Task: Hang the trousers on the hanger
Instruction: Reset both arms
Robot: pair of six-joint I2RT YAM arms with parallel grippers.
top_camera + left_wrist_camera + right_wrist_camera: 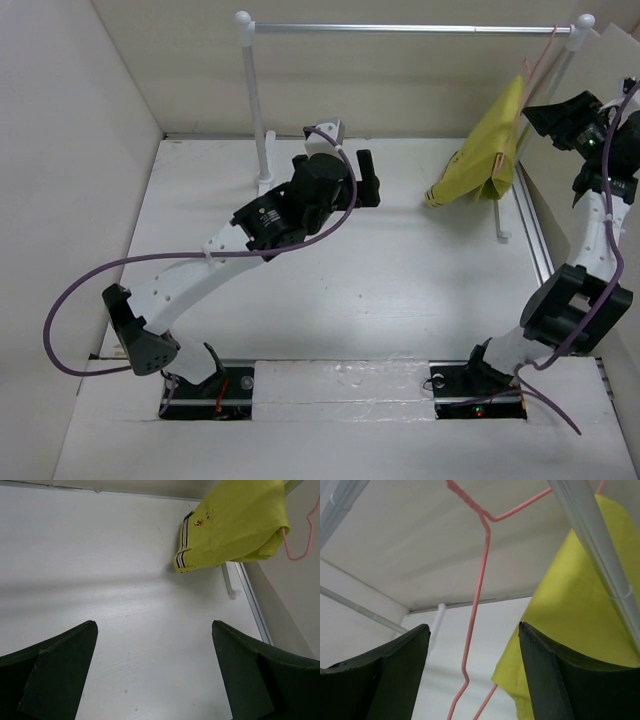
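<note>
The bright yellow trousers [483, 158] hang folded over the pale pink hanger [541, 55], which hooks on the silver rail at the far right. Their striped waistband end droops towards the table. My right gripper [531, 114] is open just right of the trousers. In the right wrist view the hanger wire [479, 580] runs between the fingers of the right gripper [474, 630] without being gripped, and the trousers [560, 630] lie beside the right finger. My left gripper [370, 178] is open and empty over the table's middle back. The left wrist view shows the left gripper [155, 630] facing the trousers [235, 525] and the hanger [300, 540].
A stand with white posts [252, 90] and a silver rail [400, 29] spans the back of the table. Its right post [592, 545] passes close to my right gripper. Beige walls enclose the table on the left, back and right.
</note>
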